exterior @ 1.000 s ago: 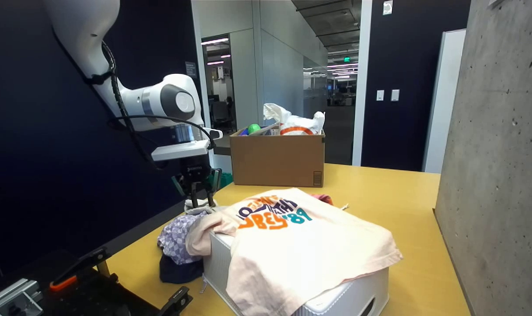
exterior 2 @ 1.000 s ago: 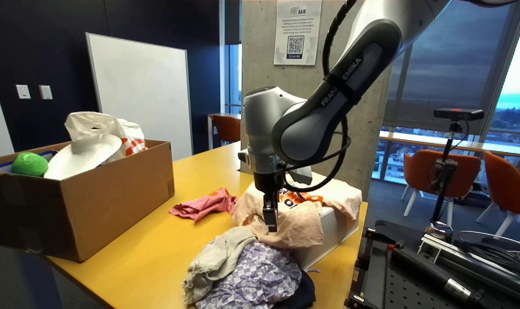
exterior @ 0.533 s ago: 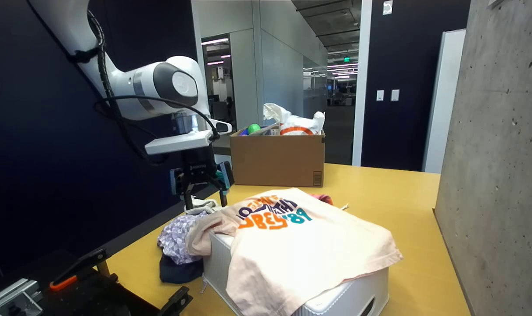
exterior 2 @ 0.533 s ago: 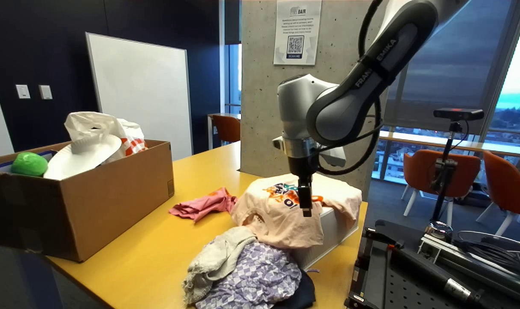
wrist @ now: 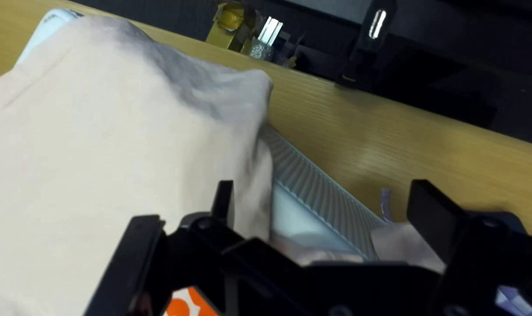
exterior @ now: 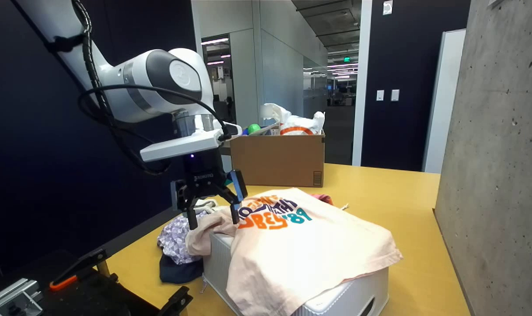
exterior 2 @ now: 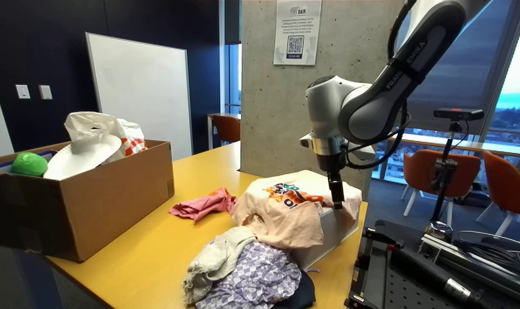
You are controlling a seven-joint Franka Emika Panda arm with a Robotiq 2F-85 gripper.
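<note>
A: How can one work well with the pincer (exterior: 214, 224) at this place?

B: In my judgement, slowly and with attention to the height. Its fingers are spread wide apart and hold nothing. The peach printed T-shirt (exterior: 310, 245) under it looks thin and loose, so a fingertip that comes too low could drag it, or knock on the box.

A: Which part of the cloth would suit a grip?

B: I would say a raised fold or a free edge, with one finger on each side. The flat part on top of the white ribbed box (wrist: 318, 186) probably offers little to pinch.

A: And where exactly lies the T-shirt, seen from the pincer?

B: It is below, draped over the box, and spreads out mainly to one side. In the wrist view its edge lies between the two fingers, next to a bare strip of the box. The pincer seems to hang just above; contact I cannot exclude.

A: What else is near?

B: On the opposite side of the pincer, lower, is a purple checkered cloth (exterior 2: 260, 274), with a grey frayed cloth (exterior 2: 219, 253) against it. Farther from the pincer, a pink cloth (exterior 2: 206, 204) lies on the surface (exterior 2: 157, 249).
</note>
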